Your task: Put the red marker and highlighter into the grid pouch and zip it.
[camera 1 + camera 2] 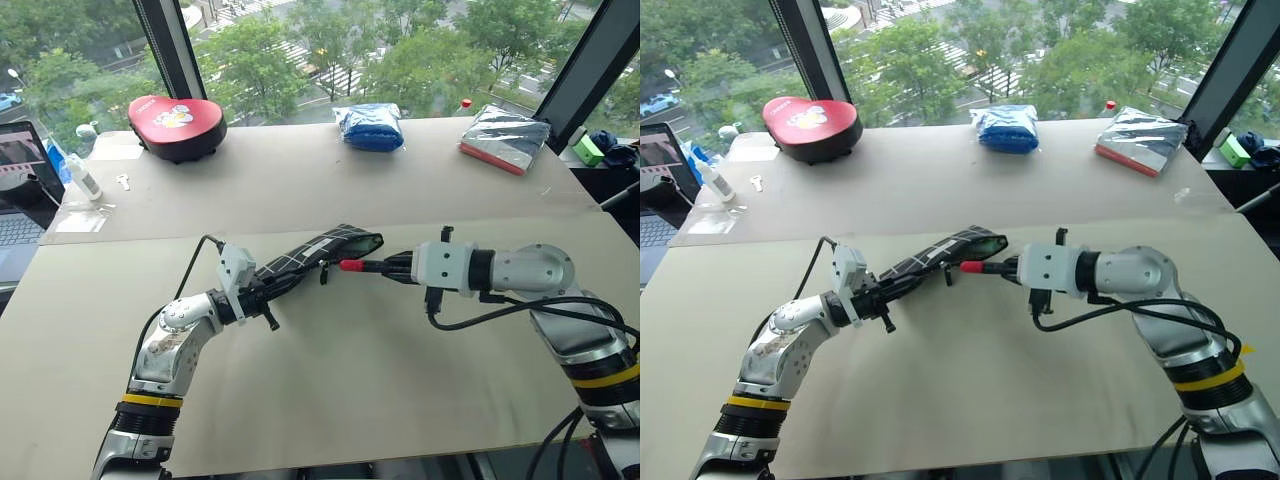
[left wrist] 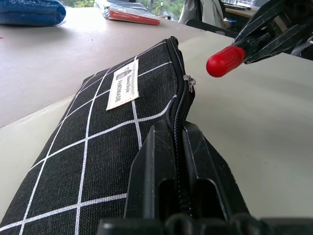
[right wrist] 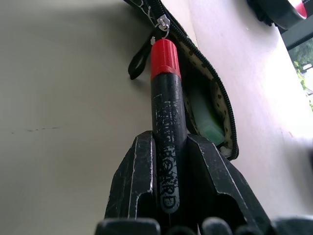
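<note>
- Near the middle of the counter (image 1: 330,400), the grid pouch (image 1: 310,255) is held up off the surface by the left gripper (image 1: 262,290); its fingers are pressed fully together on the zipper edge at the pouch's lower end.
- From 3 o'clock of the pouch comes the right gripper (image 1: 385,267); its fingers are closed partway around the black barrel of the red marker (image 1: 352,266), whose red cap points at the open mouth, just beside it.
- Inside the mouth, the right wrist view shows the highlighter (image 3: 205,117), pale green, already lying in the pouch.
- I judge the marker light, stiff and rather smooth, so a grip on the middle of the barrel suits it.
- I judge the pouch soft and floppy; it probably sags away from the grip, so the mouth may not stay wide.
- The cord pull (image 3: 139,58) hangs at the slider; it looks thin and limp, best pinched close to the metal.
</note>
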